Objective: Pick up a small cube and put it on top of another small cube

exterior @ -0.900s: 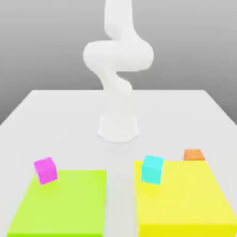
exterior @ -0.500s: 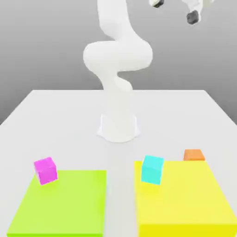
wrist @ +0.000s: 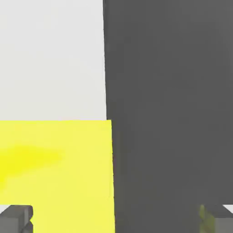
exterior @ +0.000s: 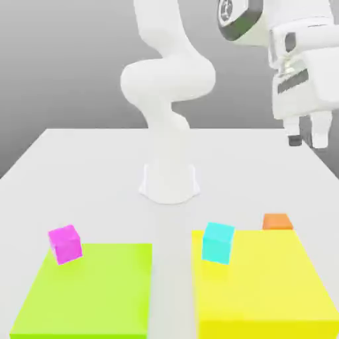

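Note:
The small orange cube (exterior: 277,221) sits on the white table just behind the far right corner of the yellow pad (exterior: 265,291). On the far left corner of the green pad (exterior: 86,291) rests the magenta cube (exterior: 65,243). My gripper (exterior: 308,140) hangs high above the table at the exterior view's right, well above the orange cube and slightly to its right. It is open and holds nothing. In the hand view the two fingertips (wrist: 16,218) stand far apart over the yellow pad's (wrist: 54,173) edge.
A cyan cube (exterior: 218,242) stands on the yellow pad's far left corner. The arm's white base (exterior: 169,182) rises from the middle of the table (exterior: 93,165). The table's right edge lies close below the gripper, with dark floor (wrist: 173,113) beyond it.
The hand has come down from the top of the exterior view to the right side, so the gripper hangs lower. The three cubes have not moved.

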You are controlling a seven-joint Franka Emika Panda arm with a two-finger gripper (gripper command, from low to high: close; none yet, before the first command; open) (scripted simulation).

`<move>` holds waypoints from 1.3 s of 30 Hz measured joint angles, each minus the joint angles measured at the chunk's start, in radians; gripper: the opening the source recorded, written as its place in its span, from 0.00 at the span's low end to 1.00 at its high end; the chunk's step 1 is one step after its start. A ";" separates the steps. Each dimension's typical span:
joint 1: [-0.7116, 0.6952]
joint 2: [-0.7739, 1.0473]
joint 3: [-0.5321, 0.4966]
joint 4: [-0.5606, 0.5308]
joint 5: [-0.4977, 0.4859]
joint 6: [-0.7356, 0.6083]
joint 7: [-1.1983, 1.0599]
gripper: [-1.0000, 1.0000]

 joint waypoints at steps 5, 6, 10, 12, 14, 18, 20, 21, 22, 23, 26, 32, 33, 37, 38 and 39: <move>0.083 0.070 -0.014 -0.057 -0.004 0.053 -0.207 0.50; 0.100 0.084 -0.016 -0.068 -0.003 0.063 -0.251 0.50; 0.167 0.138 -0.026 -0.114 0.006 0.106 -0.426 0.50; 0.201 0.165 -0.030 -0.137 0.014 0.127 -0.516 0.50; 0.236 0.192 -0.034 -0.160 0.025 0.149 -0.609 0.50; 0.298 0.244 -0.030 -0.206 0.061 0.192 -0.803 0.50; 0.325 0.269 -0.022 -0.229 0.089 0.214 -0.907 0.50; 0.343 0.282 -0.021 -0.241 0.104 0.225 -0.959 0.50; 0.359 0.294 -0.017 -0.253 0.121 0.236 -1.014 0.50; 0.378 0.307 -0.014 -0.264 0.139 0.247 -1.069 0.50; 0.405 0.357 -0.007 -0.269 0.171 0.288 -1.142 0.50; 0.402 0.486 0.004 -0.245 0.204 0.396 -1.167 0.50; 0.401 0.509 0.006 -0.242 0.207 0.415 -1.170 0.50; 0.385 0.602 0.021 -0.232 0.214 0.493 -1.181 0.50; 0.383 0.616 0.023 -0.231 0.214 0.504 -1.182 0.00; 0.383 0.616 0.023 -0.231 0.214 0.504 -1.182 0.00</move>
